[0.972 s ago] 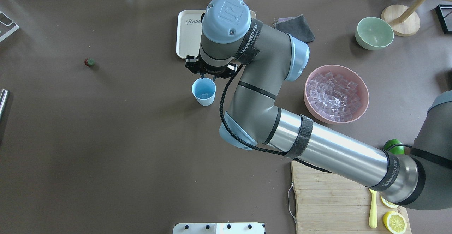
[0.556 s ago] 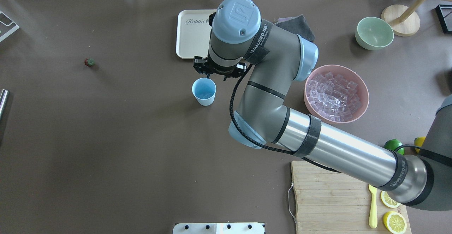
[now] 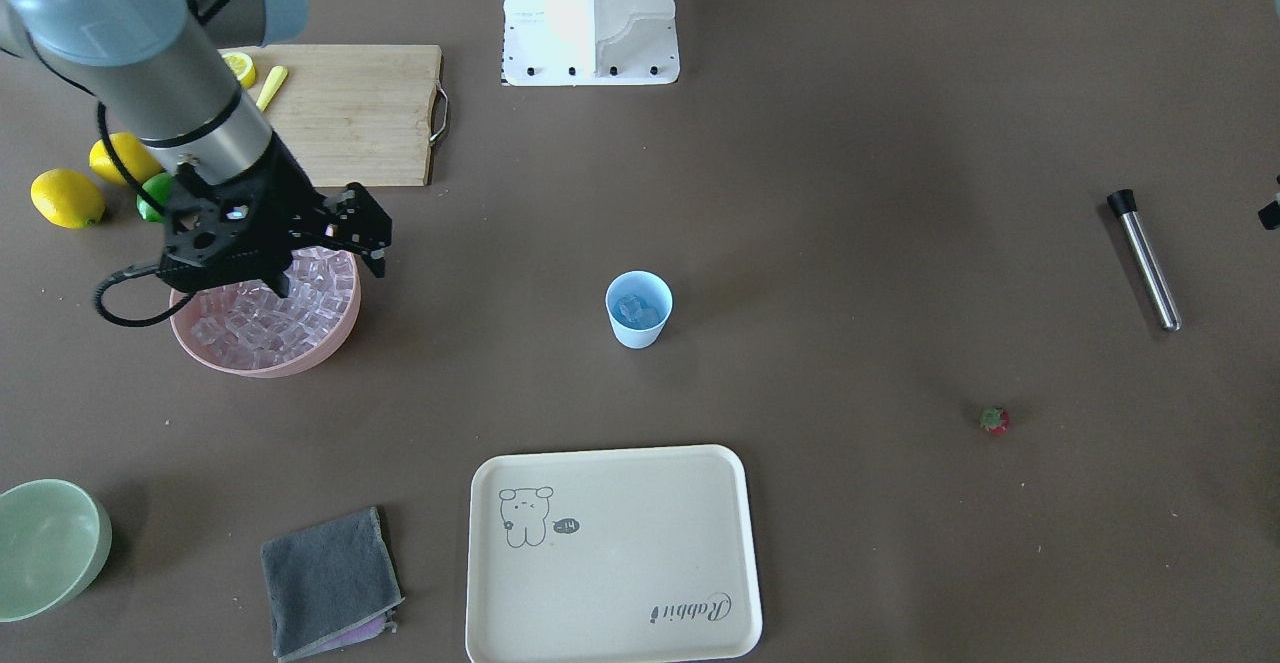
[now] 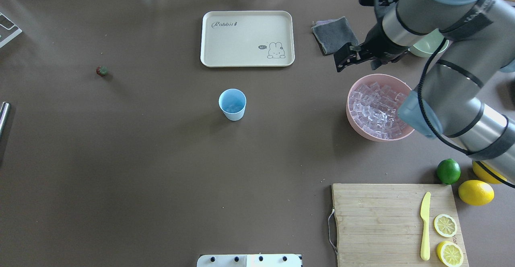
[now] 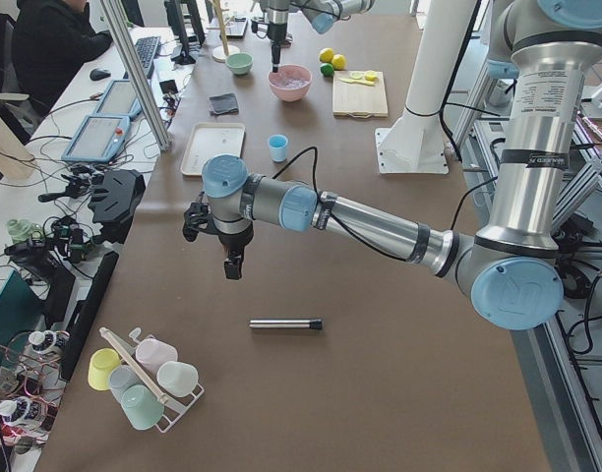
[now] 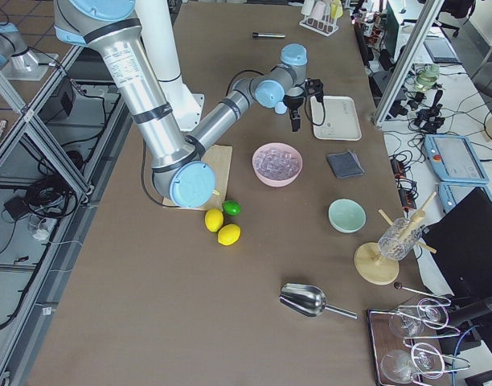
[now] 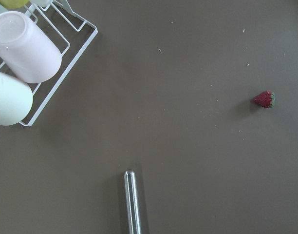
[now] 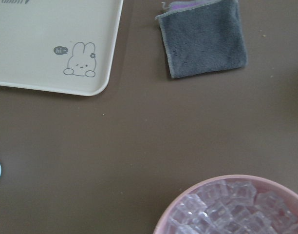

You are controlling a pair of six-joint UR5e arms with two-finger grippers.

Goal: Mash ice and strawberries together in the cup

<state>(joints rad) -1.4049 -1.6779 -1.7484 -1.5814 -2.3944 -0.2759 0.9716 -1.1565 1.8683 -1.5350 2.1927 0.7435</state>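
A small light-blue tapered plastic cup stands upright on the brown table, with clear ice cubes inside. A tiny red strawberry lies well left of it. The right arm's black hand hovers far to its right.

Black right gripper is beside a pink bowl of clear, glassy ice. Just beside the gripper lie a grey cloth with a purple edge and a pale green bowl. Farther from it, on the brown table, are a light-blue cup, a cream tray with a line-drawn rabbit and grey script, and, farthest, a red strawberry with a green top.
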